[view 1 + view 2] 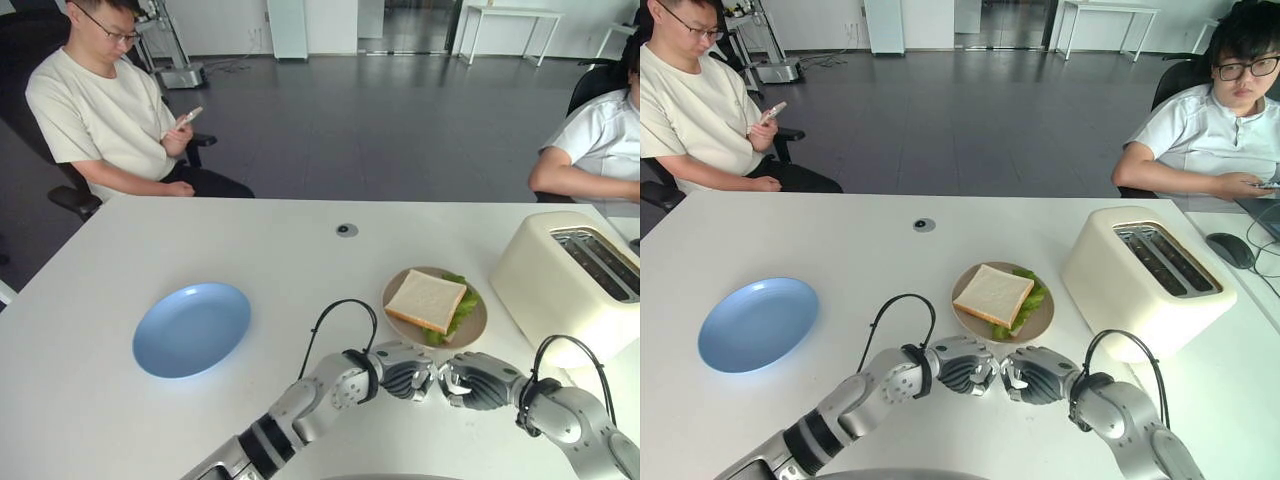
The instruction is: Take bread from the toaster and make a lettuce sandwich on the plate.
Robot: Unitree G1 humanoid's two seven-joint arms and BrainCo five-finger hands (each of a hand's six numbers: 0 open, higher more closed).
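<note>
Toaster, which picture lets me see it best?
The right eye view. There the whole toaster fits in the picture, with both slots on top showing. In the left eye view its right end is cut off by the picture's edge.

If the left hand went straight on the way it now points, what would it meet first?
Most likely the right hand. The left hand points across toward it, and the two sit almost touching, just short of the tan plate. Whether they line up in depth is unclear.
</note>
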